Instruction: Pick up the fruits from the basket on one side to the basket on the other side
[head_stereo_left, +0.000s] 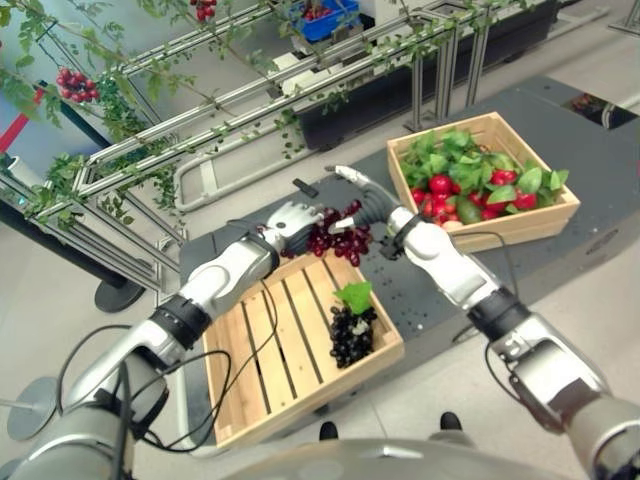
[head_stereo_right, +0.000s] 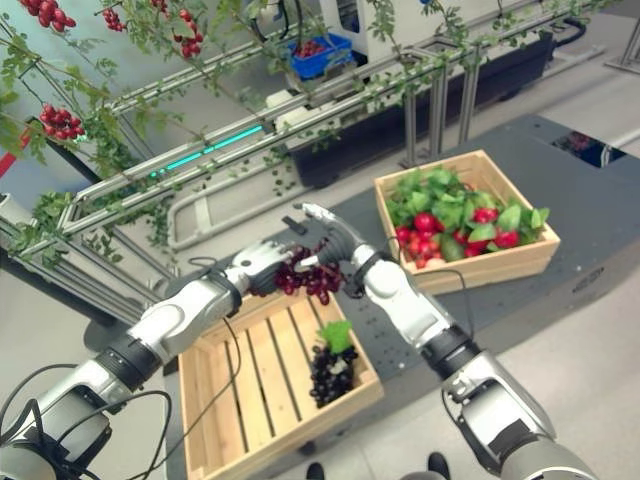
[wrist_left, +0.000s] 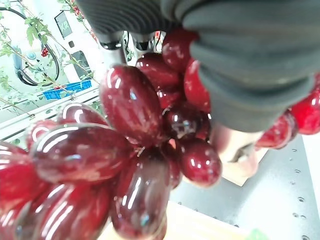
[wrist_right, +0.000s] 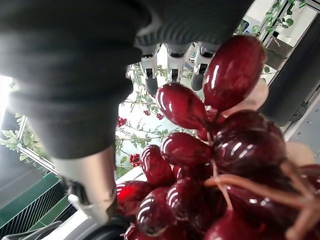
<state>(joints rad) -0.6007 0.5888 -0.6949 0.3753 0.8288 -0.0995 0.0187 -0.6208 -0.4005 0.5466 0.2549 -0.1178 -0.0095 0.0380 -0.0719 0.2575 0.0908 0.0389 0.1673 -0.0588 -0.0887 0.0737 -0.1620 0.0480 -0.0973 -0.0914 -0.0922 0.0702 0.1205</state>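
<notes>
Two robot hands meet over a dark surface (head_stereo_left: 600, 160), both at a bunch of dark red grapes (head_stereo_left: 338, 238) held in the air between them, just above the far rim of a slatted wooden crate (head_stereo_left: 262, 350). The left hand (head_stereo_left: 291, 221) reaches in from the left with its fingers curled around the near-left side of the bunch. The right hand (head_stereo_left: 362, 197) comes in from the right; its palm lies against the grapes while its fingers (head_stereo_left: 340, 173) extend straight past the top of the bunch, not curled round it. In the right wrist view the glossy oval grapes (wrist_right: 200, 165) and their brown stem hang right beside the dark ribbed cover, the straight silver fingers (wrist_right: 172, 62) showing beyond them. In the left wrist view the grapes (wrist_left: 125, 150) press close against the camera. The slatted crate sits at the robot's left front and holds a bunch of black grapes (head_stereo_left: 350, 333) topped by a green leaf (head_stereo_left: 354, 296) in its near-right corner. Well apart, farther right on the surface, a second wooden crate (head_stereo_left: 520, 228) is heaped with red fruits (head_stereo_left: 440, 185) and green leaves. Behind stands a metal frame (head_stereo_left: 250, 95) draped with leafy vines and small red fruit clusters.
</notes>
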